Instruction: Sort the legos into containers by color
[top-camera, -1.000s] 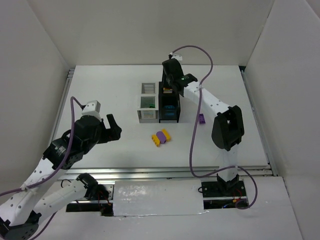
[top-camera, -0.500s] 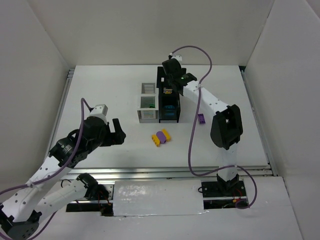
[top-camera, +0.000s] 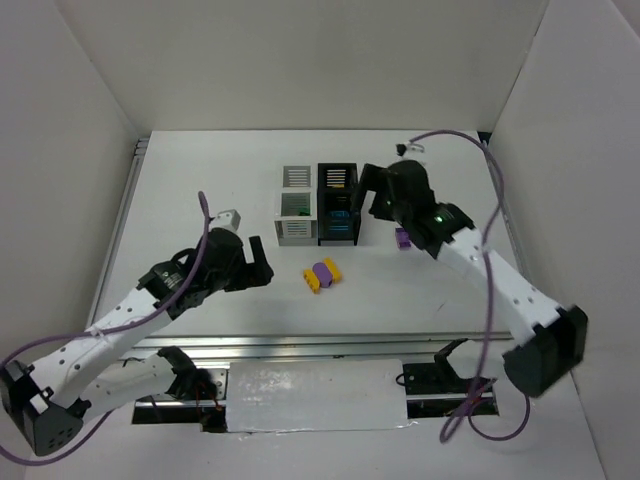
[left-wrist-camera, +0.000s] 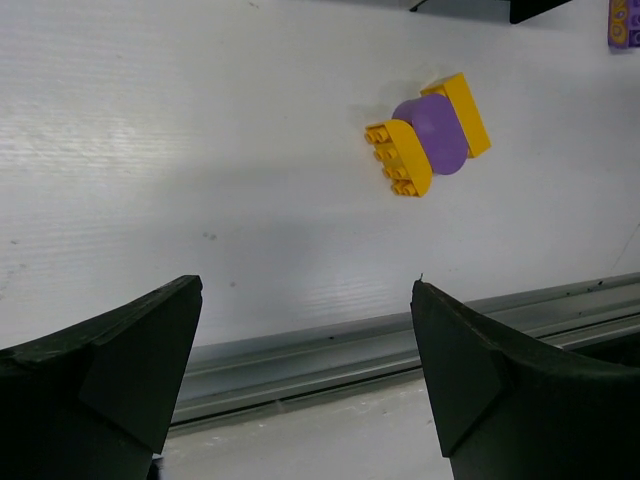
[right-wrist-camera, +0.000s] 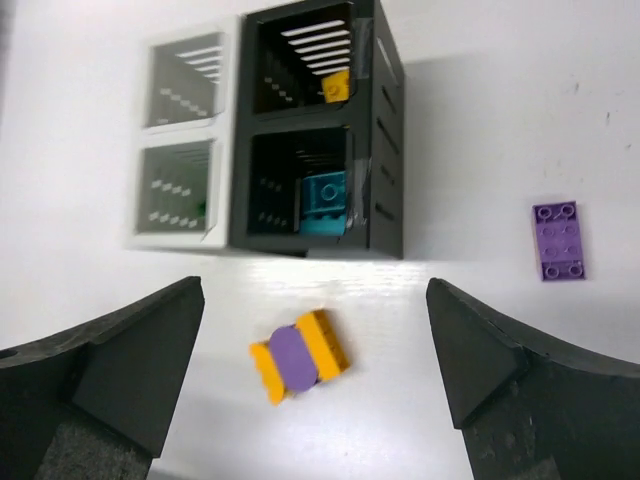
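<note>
Standing at centre, the containers hold a teal lego and a yellow lego in separate black bins; left gripper and right gripper gape empty; yellow-purple cluster lies before them, purple plate to their right.

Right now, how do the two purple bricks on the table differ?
The flat purple brick lies alone, right of the bins; the rounded purple brick touches two yellow bricks on the bins' near side. The flat one is rectangular with studs showing; the rounded one shows a smooth face. Both lie outside the bins.
</note>
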